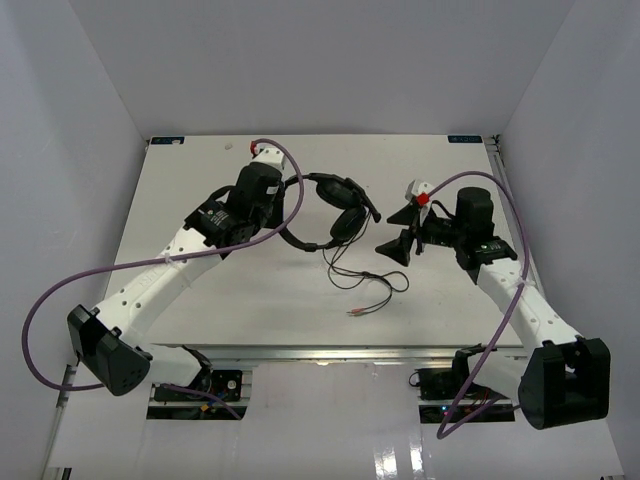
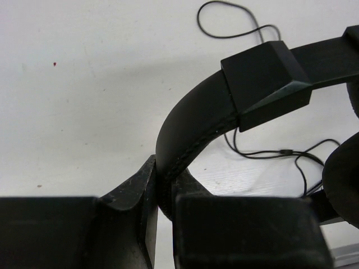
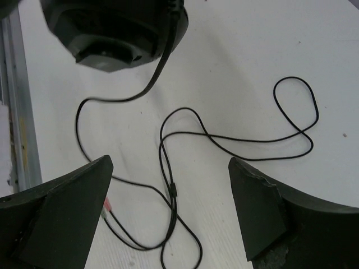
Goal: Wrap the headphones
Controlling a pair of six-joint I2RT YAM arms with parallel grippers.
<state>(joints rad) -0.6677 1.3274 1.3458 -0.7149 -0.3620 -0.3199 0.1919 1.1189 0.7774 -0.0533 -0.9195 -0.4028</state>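
Observation:
The black headphones (image 1: 338, 210) hang lifted above the table's middle. My left gripper (image 1: 288, 196) is shut on their curved headband (image 2: 190, 120), its jaws pinching the band from both sides. An earcup (image 3: 115, 28) hangs at the top of the right wrist view. The thin black cord (image 1: 365, 280) trails from it onto the table in loose loops (image 3: 235, 137), ending in small reddish plugs (image 1: 356, 313), also seen in the right wrist view (image 3: 106, 206). My right gripper (image 1: 396, 247) is open and empty, well above the cord, right of the earcups.
Purple arm cables (image 1: 60, 290) loop off both arms, one by the left edge, one on the right (image 1: 510, 220). The white table (image 1: 200, 300) ends in a metal rail at the front (image 1: 330, 352). White walls enclose three sides.

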